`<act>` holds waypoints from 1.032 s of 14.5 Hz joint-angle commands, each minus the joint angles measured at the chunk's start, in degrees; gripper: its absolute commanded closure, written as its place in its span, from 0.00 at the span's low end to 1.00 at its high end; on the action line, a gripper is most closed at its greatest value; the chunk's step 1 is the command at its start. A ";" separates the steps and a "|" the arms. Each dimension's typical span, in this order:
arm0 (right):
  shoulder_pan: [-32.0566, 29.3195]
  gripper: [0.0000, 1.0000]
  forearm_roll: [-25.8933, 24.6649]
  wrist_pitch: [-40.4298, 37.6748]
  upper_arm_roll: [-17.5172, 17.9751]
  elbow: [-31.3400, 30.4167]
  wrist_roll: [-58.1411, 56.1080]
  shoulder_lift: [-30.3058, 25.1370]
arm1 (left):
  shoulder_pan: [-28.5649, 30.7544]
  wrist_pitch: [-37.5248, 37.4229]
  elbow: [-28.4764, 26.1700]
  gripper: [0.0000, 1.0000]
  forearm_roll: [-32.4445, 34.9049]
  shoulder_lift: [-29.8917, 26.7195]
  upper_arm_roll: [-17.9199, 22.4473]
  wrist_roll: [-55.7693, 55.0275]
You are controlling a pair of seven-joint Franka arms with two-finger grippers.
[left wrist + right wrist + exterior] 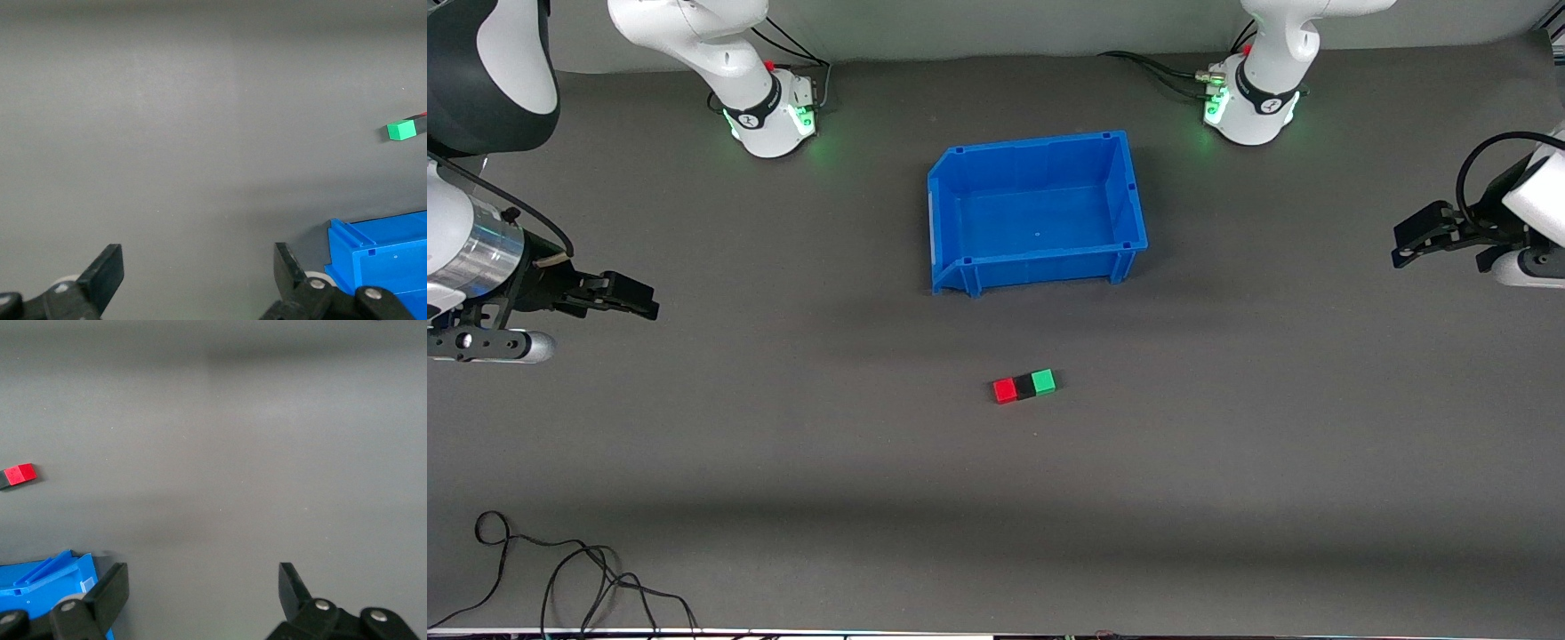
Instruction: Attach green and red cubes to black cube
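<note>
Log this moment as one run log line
cubes: red cube, black cube, green cube joined in row | left pincer: open, waiting | right pincer: open, waiting

Three cubes set in touching row nearer front camera than bin (1037,209): black cube (1024,386) between red cube (1005,390) and green cube (1043,381).
</note>
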 commanded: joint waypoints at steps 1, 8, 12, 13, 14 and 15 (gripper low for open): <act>0.53 0.01 -0.80 1.04 -0.36 -2.62 -1.28 -2.32 | -0.97 -0.75 0.82 0.00 0.79 0.43 0.49 0.88; -5.36 0.01 -0.89 6.57 2.88 -14.82 -3.91 -10.66 | -0.98 -2.24 0.82 0.00 1.32 0.52 0.32 0.97; -9.14 0.01 -5.10 9.28 10.09 -23.70 -2.07 -17.35 | -0.62 -2.24 0.82 0.00 1.41 0.52 0.49 0.88; -9.05 0.01 -5.10 9.47 10.09 -23.54 -1.11 -17.27 | -0.62 -2.24 0.82 0.00 1.41 0.52 0.49 0.88; -9.05 0.01 -4.76 9.65 10.18 -23.10 0.38 -17.01 | -0.62 -2.33 0.82 0.00 1.41 0.61 0.49 0.71; -9.05 0.01 -4.40 9.74 10.27 -22.49 2.31 -16.66 | -0.62 -2.24 0.82 0.00 1.41 0.61 0.41 0.71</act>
